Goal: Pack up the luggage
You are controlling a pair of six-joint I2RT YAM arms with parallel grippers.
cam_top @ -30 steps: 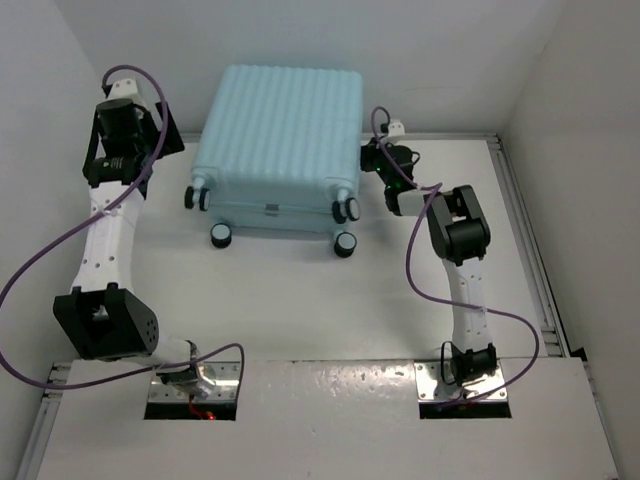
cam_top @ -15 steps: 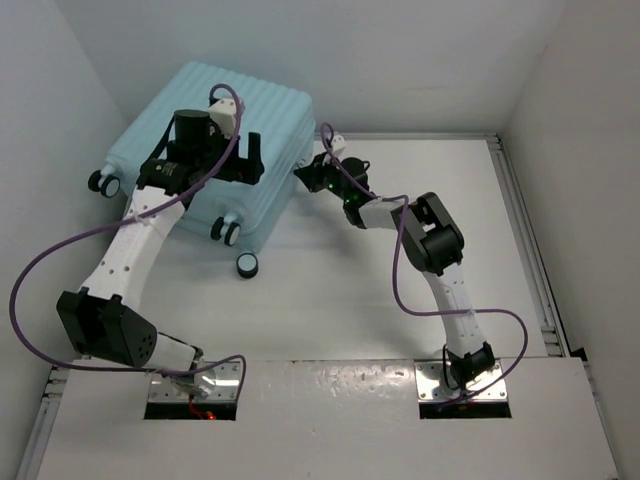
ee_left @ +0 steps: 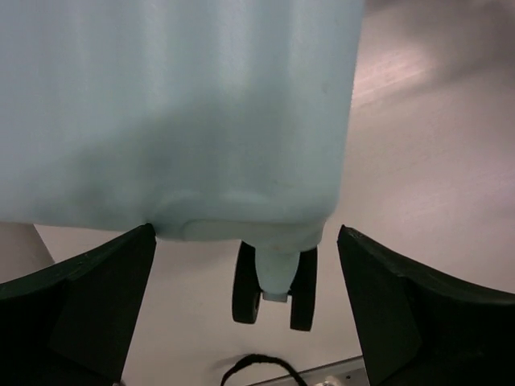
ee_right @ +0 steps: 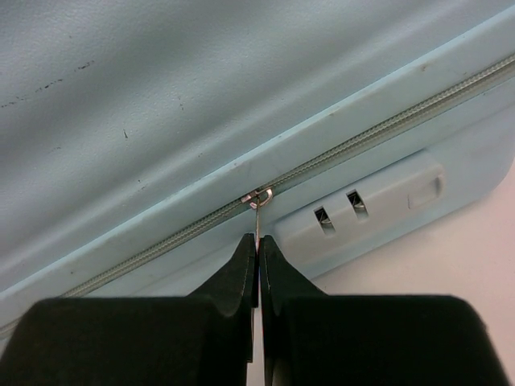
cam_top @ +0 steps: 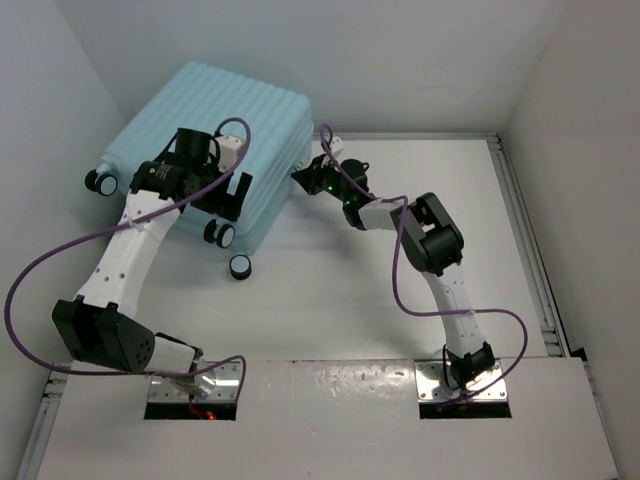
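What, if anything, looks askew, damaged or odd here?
The luggage lies skewed, turned diagonally in the table's back-left corner rather than square to its edges. Thin dark scuffs mark its shell in the right wrist view. The right gripper pinches its zipper pull.

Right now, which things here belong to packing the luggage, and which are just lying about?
For the job: luggage; zipper pull, pinched in the shut right hand; open left hand by a wheel.
Just there: table; purple cables.
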